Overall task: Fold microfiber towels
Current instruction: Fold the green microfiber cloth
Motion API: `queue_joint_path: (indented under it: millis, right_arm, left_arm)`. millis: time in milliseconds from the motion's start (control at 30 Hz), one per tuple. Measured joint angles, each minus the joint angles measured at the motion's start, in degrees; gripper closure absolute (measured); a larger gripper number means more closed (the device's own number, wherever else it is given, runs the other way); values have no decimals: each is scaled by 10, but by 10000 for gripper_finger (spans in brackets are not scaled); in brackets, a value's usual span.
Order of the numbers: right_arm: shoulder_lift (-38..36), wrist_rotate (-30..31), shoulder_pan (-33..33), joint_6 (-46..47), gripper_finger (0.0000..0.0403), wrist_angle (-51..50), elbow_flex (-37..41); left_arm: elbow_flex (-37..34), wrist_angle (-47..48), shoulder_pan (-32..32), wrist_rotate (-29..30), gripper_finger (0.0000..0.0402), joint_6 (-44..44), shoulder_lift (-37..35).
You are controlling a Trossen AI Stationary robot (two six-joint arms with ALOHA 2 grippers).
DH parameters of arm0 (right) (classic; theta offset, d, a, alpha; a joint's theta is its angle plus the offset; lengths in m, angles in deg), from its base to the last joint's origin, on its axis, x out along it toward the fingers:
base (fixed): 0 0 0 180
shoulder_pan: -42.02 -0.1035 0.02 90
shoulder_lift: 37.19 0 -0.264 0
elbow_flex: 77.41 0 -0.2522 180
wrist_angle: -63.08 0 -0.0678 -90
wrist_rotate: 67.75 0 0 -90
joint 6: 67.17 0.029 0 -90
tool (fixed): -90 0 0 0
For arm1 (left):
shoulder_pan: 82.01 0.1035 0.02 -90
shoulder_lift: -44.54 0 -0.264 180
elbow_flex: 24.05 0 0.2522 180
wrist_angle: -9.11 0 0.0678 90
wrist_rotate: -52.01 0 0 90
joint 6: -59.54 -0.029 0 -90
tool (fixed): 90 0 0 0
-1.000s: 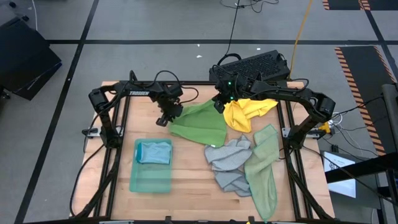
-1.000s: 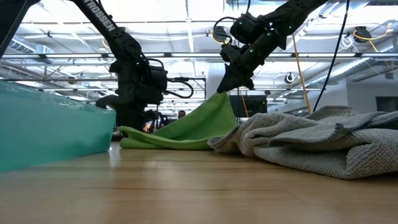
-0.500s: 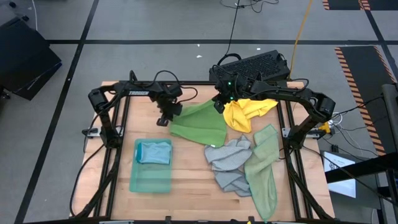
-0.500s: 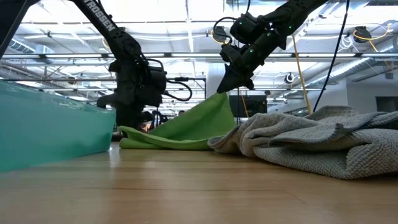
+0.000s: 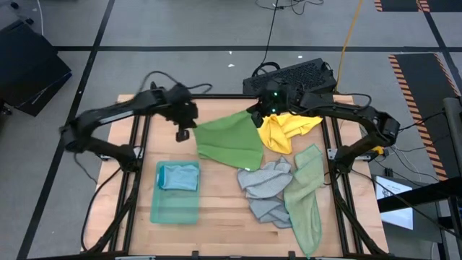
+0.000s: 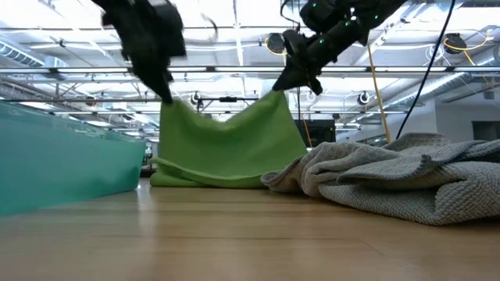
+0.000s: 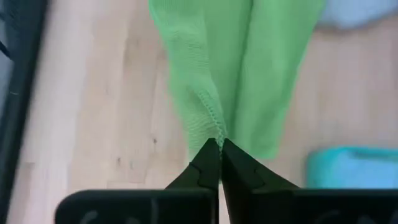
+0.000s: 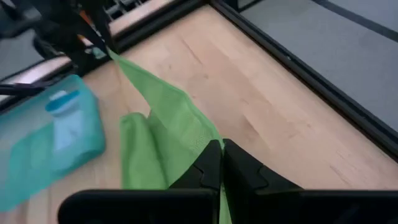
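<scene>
A bright green towel [image 5: 231,141] is lifted by two corners at the table's far middle. Its lower part [image 6: 207,178] lies folded on the wood. My left gripper [image 5: 186,130] is shut on the towel's left corner and my right gripper [image 5: 255,118] on its right corner. In the low view the top edge [image 6: 223,117] sags between the left gripper [image 6: 165,95] and the right gripper [image 6: 283,84]. My left gripper pinches the green towel's left upper corner [image 7: 214,133] between its two fingertips, coming slanting down from above. The cloth hangs below the fingers, its lower end on the table. My right gripper pinches the towel's right upper corner [image 8: 200,142] between its fingertips, slanting down from the far right. The cloth falls away from it toward the table.
A teal bin [image 5: 175,206] at the near left holds a light blue towel [image 5: 178,176]. A yellow towel [image 5: 287,128] lies just right of the right gripper. A grey towel [image 5: 266,189] and a pale sage towel [image 5: 306,196] lie at the near right.
My left gripper has taken hold of the green towel's left corner and risen quickly, rolling as it went. That corner has come up off the table, so the towel now hangs spread between both grippers. Its lower part has stayed on the wood. My right gripper has risen a little.
</scene>
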Motion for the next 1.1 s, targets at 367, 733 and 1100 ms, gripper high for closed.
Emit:
queue_joint_path:
  millis: [367,733,1100]
  right_arm:
    - [-21,35,3,26,403,71,0]
    - [-6,46,91,49,403,141,0]
    - [33,30,94,23,403,125,0]
  left_arm:
    - [0,-95,-11,94,396,81,-129]
    - [9,-298,75,144,399,81,-70]
    - [7,-239,98,119,398,46,-16]
